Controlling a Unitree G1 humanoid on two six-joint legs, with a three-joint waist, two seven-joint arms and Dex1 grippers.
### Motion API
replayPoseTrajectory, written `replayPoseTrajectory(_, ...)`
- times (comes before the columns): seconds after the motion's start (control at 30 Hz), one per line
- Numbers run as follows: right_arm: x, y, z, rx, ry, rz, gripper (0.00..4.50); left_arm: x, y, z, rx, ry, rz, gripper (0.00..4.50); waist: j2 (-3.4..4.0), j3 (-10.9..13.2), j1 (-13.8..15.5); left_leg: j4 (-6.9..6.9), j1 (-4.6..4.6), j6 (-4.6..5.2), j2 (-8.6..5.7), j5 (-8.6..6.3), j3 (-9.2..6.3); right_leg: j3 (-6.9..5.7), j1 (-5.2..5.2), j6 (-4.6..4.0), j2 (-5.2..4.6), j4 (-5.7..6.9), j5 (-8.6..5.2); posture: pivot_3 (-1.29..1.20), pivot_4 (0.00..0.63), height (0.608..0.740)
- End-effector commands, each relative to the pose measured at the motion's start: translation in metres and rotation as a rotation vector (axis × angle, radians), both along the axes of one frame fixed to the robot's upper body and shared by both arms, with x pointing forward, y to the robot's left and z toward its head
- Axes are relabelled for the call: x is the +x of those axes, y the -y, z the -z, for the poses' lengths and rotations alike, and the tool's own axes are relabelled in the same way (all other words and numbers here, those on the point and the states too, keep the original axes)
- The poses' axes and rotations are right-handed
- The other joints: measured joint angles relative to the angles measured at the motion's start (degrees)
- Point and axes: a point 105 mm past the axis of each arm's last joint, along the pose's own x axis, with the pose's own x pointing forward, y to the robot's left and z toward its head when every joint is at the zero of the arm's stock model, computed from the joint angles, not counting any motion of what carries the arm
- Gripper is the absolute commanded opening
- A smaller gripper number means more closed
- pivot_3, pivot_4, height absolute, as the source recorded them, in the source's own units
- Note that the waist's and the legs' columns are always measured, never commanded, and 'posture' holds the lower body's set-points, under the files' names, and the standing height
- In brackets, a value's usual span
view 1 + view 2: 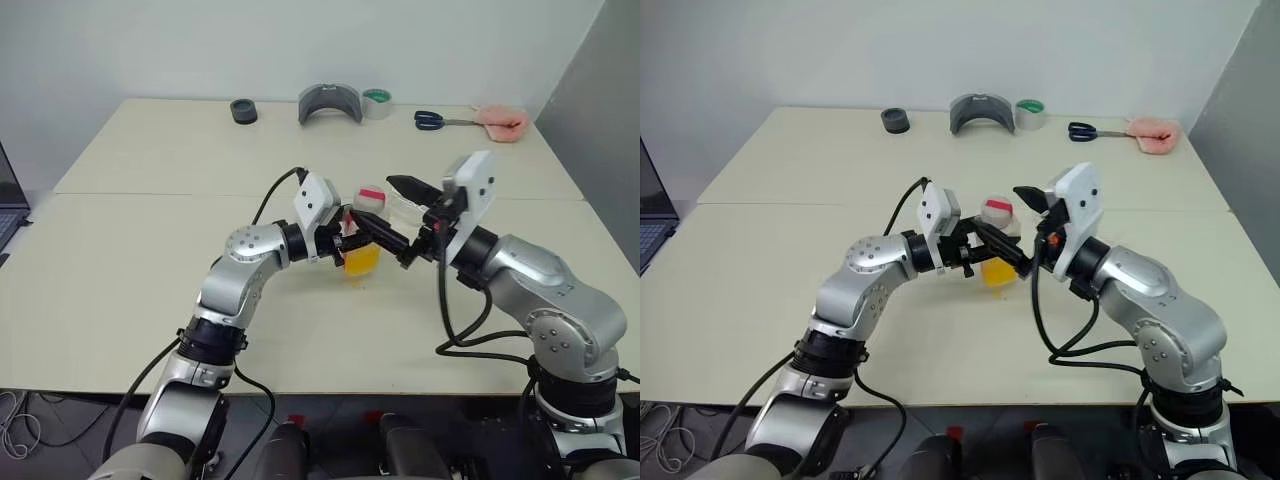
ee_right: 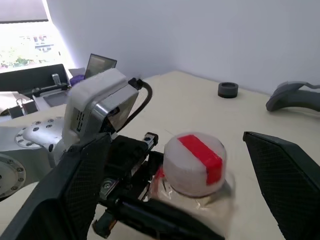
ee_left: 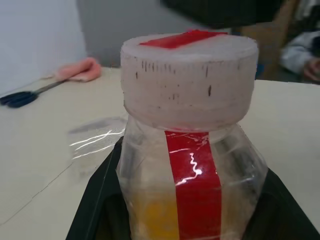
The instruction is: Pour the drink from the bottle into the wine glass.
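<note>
Pale cream tabletop [image 1: 150, 260], matte and smooth, runs back to a plain white wall, and the bottle [image 1: 364, 240] is held up above its middle, clamped between the two black fingers of the left gripper [image 1: 992, 249], which reaches in level from the left and is pinched tight on the lower body. It is a small clear plastic bottle with a squarish, soft-shouldered body, a glossy red label strip [image 3: 193, 192] running down one face, and a wide ribbed white cap [image 3: 189, 80] with a red patch on top. The drink [image 1: 362, 260], a translucent orange-yellow, fills only the bottom part, so I judge the bottle light and bottom-weighted. The thin walls look likely to dent under a hard squeeze and are probably slick, so the flat sides low on the body (where the fingers already sit) seem the safest hold. The cap is on, and its ribbing should give purchase for twisting.

Right gripper [image 2: 185, 195] hangs just right of the cap with its textured black fingers spread wide, one on either side of the cap, touching nothing that I can see.

I cannot make out the wine glass with any certainty.

Along the far edge lie a black ring [image 1: 243, 111], a grey curved piece [image 1: 330, 103], a tape roll [image 1: 377, 102], blue-handled scissors [image 1: 432, 120] and a soft pink cloth [image 1: 502, 122], all well apart from the bottle.
</note>
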Motion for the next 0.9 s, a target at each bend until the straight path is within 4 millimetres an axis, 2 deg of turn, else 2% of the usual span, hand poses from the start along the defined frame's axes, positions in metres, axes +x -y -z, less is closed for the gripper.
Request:
replayPoseTrajectory(0.03,-0.001,-0.005,-0.009,-0.017,0.055,0.03,4.5,-0.009,0.007,-0.016,-0.018,0.052,0.121,1.84,0.0,0.0,0.09,0.0,-0.01,0.0,-0.01,0.0,0.01,0.01,0.0,0.0,-0.02,-0.01,0.0,0.0,0.15,0.74)
replayPoseTrajectory(0.33,0.006,-0.006,-0.016,0.024,0.072,0.075,4.5,-0.008,0.006,-0.015,-0.023,0.037,0.153,1.84,0.01,0.01,0.12,0.0,-0.04,0.01,-0.01,0.0,-0.01,0.01,-0.03,0.0,-0.04,0.0,0.0,0.0,0.15,0.74)
replayPoseTrajectory(0.47,0.006,-0.007,-0.012,0.007,0.058,0.065,4.5,-0.008,0.002,-0.014,-0.023,0.03,0.144,1.84,0.01,0.01,0.14,0.01,-0.04,0.02,-0.01,0.0,-0.01,0.01,-0.03,0.0,-0.05,-0.01,0.0,0.0,0.15,0.74)
replayPoseTrajectory(0.57,0.006,-0.009,-0.011,0.009,0.056,0.055,3.88,-0.007,0.0,-0.013,-0.024,0.024,0.132,1.84,0.01,0.01,0.14,0.0,-0.04,0.02,-0.01,-0.01,-0.01,0.01,-0.03,0.0,-0.05,-0.01,0.0,0.0,0.15,0.74)
replayPoseTrajectory(0.77,0.0,-0.016,-0.008,0.009,0.054,-0.011,1.87,-0.006,-0.004,-0.01,-0.032,0.001,0.122,1.84,0.01,0.01,0.14,0.0,-0.04,0.02,-0.01,-0.01,-0.01,0.01,-0.03,0.0,-0.05,-0.01,0.0,0.0,0.15,0.74)
replayPoseTrajectory(0.83,-0.003,-0.021,-0.01,-0.008,0.08,-0.072,1.88,-0.007,-0.005,-0.011,-0.04,-0.011,0.128,1.84,0.02,0.01,0.14,0.01,-0.04,0.02,-0.01,-0.01,-0.01,0.01,-0.03,0.0,-0.05,-0.01,0.0,0.0,0.15,0.74)
replayPoseTrajectory(0.9,-0.012,-0.029,-0.01,-0.071,0.125,-0.213,1.88,-0.008,-0.007,-0.012,-0.042,-0.025,0.143,1.84,0.03,0.03,0.14,0.01,-0.03,0.02,-0.01,-0.01,0.0,0.01,-0.03,0.0,-0.05,-0.01,0.0,0.0,0.15,0.74)
